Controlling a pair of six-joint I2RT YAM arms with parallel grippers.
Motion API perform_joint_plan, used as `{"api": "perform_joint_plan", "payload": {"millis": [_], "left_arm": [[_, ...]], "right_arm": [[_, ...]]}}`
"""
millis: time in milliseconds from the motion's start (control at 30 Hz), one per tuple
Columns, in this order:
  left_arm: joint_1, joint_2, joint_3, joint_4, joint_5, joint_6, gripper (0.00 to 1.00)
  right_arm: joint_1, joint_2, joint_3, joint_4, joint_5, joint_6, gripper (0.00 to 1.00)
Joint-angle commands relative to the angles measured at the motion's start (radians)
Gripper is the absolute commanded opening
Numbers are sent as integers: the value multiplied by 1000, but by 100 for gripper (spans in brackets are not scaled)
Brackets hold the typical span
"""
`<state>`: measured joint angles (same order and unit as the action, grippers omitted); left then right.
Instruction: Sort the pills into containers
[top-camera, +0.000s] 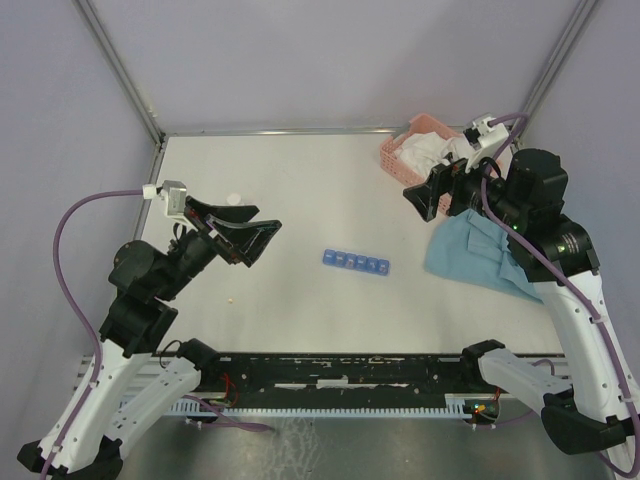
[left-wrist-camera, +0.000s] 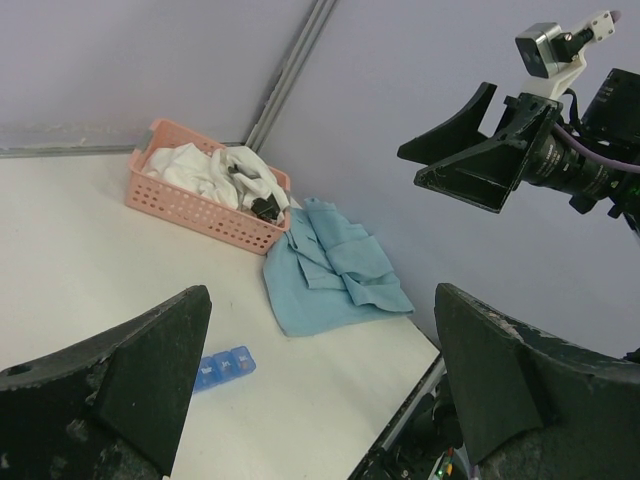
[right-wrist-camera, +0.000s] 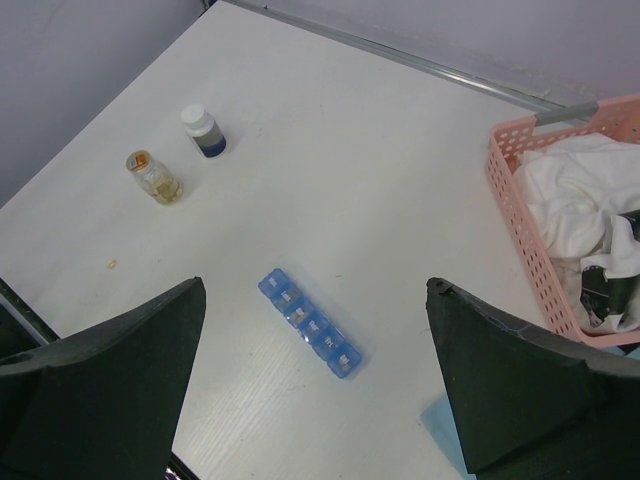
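Currently both grippers are raised off the table (top-camera: 300, 170). The left gripper (top-camera: 266, 221) is spread wide with nothing between its fingers, and is posted left of the strip (top-camera: 356, 263). The right gripper (top-camera: 424, 196) is likewise spread wide and empty, posted to the far right of the strip.

The strip lies flat near mid-table, and its lids appear shut. One loose pill (top-camera: 232, 299) is noted well left of the strip, slightly toward the near edge. Farther left of the strip, a clear bottle (right-wrist-camera: 154, 177) and a white-capped bottle (right-wrist-camera: 204, 131) are seen standing. Yellowish contents are seen in the clear bottle; whether these are pills cannot be told. A cloth (top-camera: 470, 255) lies just right of the strip, with a basket (top-camera: 392, 153) beyond it.

Handling, as judged:
- The pill is taken to be very light, hard and smooth, so it may skitter or roll if nudged. It is best pinched from directly above, with one fingertip set down on the table at each side.
- The strip is taken to be light, stiff plastic that will slide when pushed. It should be steadied at one end while a lid is lifted at its free edge.
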<state>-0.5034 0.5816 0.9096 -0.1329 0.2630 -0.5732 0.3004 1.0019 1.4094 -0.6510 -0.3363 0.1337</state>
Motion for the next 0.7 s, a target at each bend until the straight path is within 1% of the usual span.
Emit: {"api": "perform_joint_plan", "payload": {"millis": [0, 667], "left_arm": [[3, -6, -2, 27, 7, 42, 99], [3, -14, -11, 28, 11, 47, 99]], "right_arm": [[-7, -20, 6, 41, -3, -3, 100], [-13, -20, 13, 39, -6, -6, 100]]}}
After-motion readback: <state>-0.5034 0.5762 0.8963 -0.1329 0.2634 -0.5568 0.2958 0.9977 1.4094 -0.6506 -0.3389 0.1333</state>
